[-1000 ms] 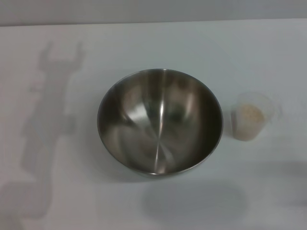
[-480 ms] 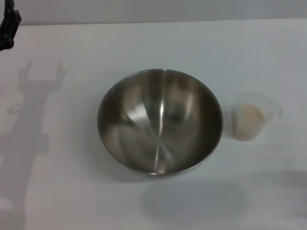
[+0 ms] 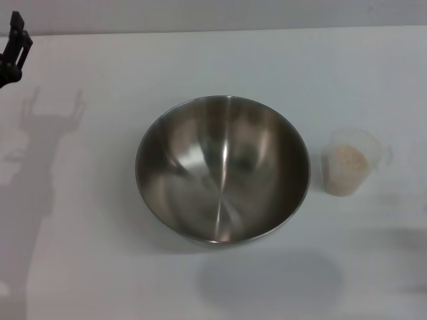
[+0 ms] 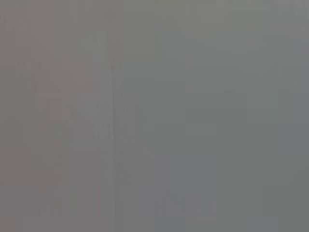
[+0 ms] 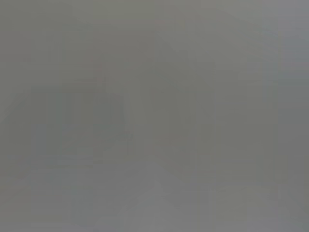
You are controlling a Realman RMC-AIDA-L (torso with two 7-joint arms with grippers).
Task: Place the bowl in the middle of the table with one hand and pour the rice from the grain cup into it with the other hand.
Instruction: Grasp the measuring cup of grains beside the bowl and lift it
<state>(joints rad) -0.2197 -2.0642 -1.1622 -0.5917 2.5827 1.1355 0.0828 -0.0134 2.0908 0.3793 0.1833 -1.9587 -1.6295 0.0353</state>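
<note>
Head view first: the left gripper (image 3: 13,47) is showing only as a black tip at the upper left edge of the frame, hanging above the far left part of the table (image 3: 100,267) and touching nothing; whether its fingers are apart or together cannot be told from this sliver, though its shadow on the table is showing two separate prongs. The right gripper is not appearing in this view. The table is lying white and flat across nearly the whole frame, with a grey wall strip running along the top edge. The bowl (image 3: 223,169) is sitting upright at the centre of the frame, its mouth facing up and its shiny inside catching light streaks. The grain cup (image 3: 349,161) is standing upright at the right of the frame, beside the bowl but apart from it, its mouth facing up and its long axis running vertical; which way its lip is pointing is too faint to tell. The rice (image 3: 348,159) is filling the cup as a pale beige mass. Left wrist view: nothing but a flat grey blur is showing. Right wrist view: the same featureless grey is filling the frame.
</note>
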